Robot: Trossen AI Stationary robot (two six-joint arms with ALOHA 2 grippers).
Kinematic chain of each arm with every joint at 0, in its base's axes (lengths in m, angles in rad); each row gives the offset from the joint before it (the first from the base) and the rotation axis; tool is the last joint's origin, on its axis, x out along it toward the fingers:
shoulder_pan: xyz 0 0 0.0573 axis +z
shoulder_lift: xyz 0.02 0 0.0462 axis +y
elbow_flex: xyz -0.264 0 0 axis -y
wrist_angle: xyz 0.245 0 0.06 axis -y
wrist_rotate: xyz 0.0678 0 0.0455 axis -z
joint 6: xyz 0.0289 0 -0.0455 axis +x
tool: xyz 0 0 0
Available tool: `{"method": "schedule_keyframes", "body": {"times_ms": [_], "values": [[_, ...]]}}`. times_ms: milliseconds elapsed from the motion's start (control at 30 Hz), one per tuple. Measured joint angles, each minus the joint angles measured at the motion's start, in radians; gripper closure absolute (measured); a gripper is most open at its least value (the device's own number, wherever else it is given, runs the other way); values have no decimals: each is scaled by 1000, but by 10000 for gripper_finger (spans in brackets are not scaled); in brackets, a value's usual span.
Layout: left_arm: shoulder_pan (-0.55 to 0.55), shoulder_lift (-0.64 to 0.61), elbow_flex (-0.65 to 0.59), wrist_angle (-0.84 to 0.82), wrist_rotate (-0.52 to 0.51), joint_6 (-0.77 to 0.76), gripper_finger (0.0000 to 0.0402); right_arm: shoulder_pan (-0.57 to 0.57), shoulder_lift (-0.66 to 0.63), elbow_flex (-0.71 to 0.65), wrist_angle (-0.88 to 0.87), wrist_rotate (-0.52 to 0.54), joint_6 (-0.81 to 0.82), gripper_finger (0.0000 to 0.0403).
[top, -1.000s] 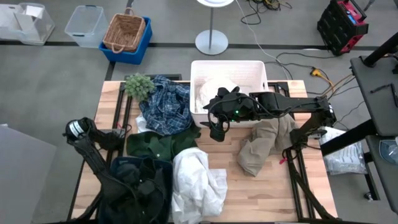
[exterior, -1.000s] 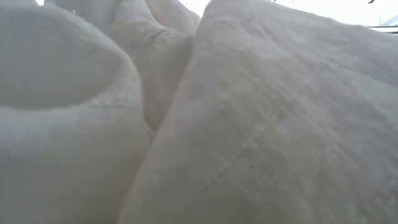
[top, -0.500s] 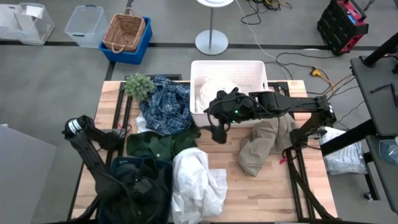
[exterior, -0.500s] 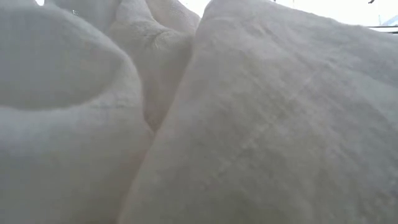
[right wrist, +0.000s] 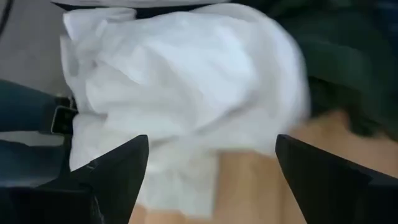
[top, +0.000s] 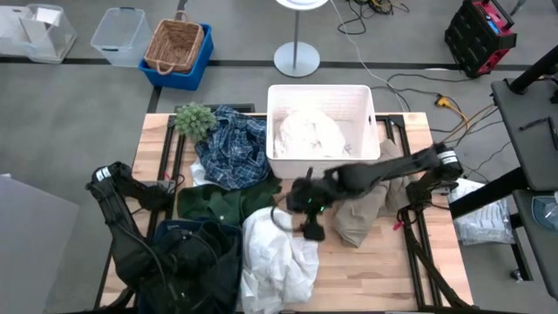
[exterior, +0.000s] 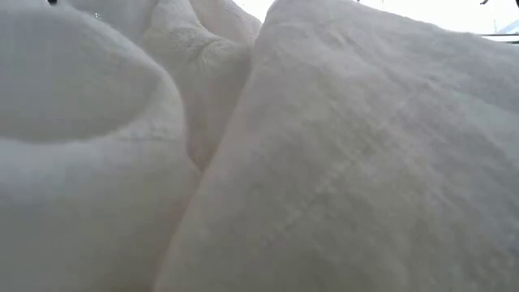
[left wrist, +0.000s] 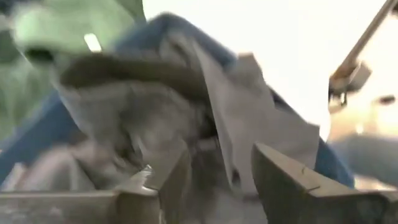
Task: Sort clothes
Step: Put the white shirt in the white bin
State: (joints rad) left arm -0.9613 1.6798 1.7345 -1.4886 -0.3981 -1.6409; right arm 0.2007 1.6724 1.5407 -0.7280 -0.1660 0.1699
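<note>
Showing grey floor (top: pixel 70 131) all around the wooden worktop (top: pixel 384 262). Standing at 12 o'clock, a white round lamp base (top: pixel 296 59). Sitting at 11 o'clock, a wicker basket (top: pixel 174 44) in a blue crate (top: pixel 199 63), beside a clear tub (top: pixel 119 35). Resting at 1 o'clock, a red-and-black case (top: pixel 481 35); cables (top: pixel 418 83) trailing nearby.

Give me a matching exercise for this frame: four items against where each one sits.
Items:
1. white garment
2. plaid shirt
3. khaki garment
4. right gripper

Places:
A. beside the plant
B. under the right arm
C. inside the white bin
D. over the white cloth at the table's front

Pairs: 1-C, 2-A, 3-B, 4-D
</note>
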Motion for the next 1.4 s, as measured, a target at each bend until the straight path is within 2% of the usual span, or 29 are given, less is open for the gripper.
{"method": "schedule_keyframes", "body": {"times_ms": [200, 333, 433, 500, 567, 600, 633, 767, 967, 1167, 1400], "values": [[22, 0, 26, -69, -231, 1, 228, 19, 149, -58, 222, -44, 102, 58], [46, 1, 19, -75, -296, 14, 228, 22, 275, -59, 317, -43, 145, 77], [68, 2, 10, -74, -303, 32, 228, 22, 357, -59, 338, -44, 163, 136], [81, 2, 10, -72, -311, 50, 228, 22, 384, -59, 343, -43, 170, 203], [89, 2, 10, -73, -331, 63, 228, 23, 378, -59, 340, -43, 171, 290], [91, 2, 10, -73, -346, 66, 228, 23, 369, -59, 335, -44, 164, 335], [94, 2, 9, -73, -357, 67, 228, 24, 356, -59, 335, -43, 149, 363], [109, 2, 3, -75, -381, 91, 228, 21, 238, -55, 272, -23, 113, 387], [131, 2, -4, -81, -440, 154, 228, 11, -13, -41, 232, 108, 12, 391], [174, 2, -4, -83, -511, 213, 228, 4, -232, 33, 238, 337, -35, 392], [229, 2, -4, -83, -542, 274, 228, 3, -351, 187, 346, 621, -270, 393]]}}
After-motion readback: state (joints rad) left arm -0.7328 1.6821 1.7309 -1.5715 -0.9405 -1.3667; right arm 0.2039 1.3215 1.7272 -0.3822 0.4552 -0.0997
